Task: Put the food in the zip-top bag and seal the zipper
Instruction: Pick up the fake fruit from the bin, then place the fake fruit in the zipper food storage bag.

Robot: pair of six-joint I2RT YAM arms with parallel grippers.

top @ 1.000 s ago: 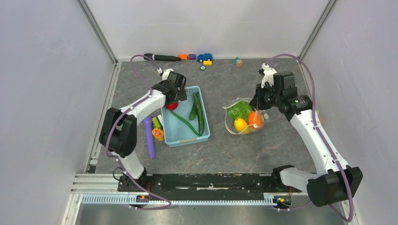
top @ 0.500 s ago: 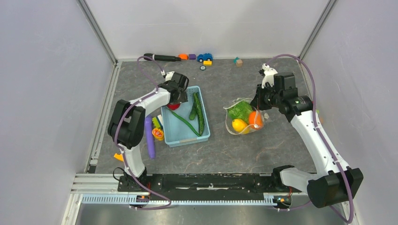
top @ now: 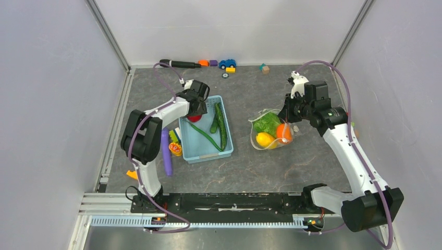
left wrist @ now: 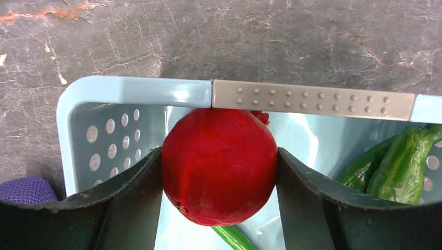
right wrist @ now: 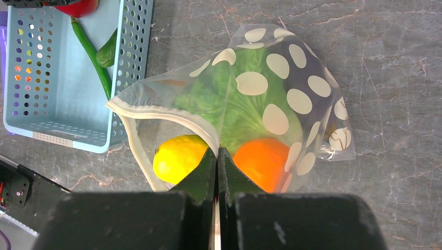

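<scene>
My left gripper (left wrist: 220,174) is shut on a red round piece (left wrist: 219,164) inside the far left corner of the light-blue basket (left wrist: 130,91); it also shows in the top view (top: 194,117). Green cucumbers (top: 221,125) lie in the basket. My right gripper (right wrist: 217,153) is shut on the white zipper (right wrist: 172,115) of the dotted zip-top bag (right wrist: 292,99), holding its mouth open toward the basket. The bag (top: 270,129) holds green lettuce (right wrist: 240,104), a yellow piece (right wrist: 180,156) and an orange piece (right wrist: 260,161).
A long purple rod (top: 166,152) and small toys lie left of the basket (top: 206,148). A black microphone (top: 180,63), toy car (top: 227,63) and blocks sit by the back wall. A small clear packet (right wrist: 340,139) lies beside the bag.
My left gripper has come down onto the red piece in the basket's far left corner and its arm has folded in. The right gripper and bag have stayed put.
</scene>
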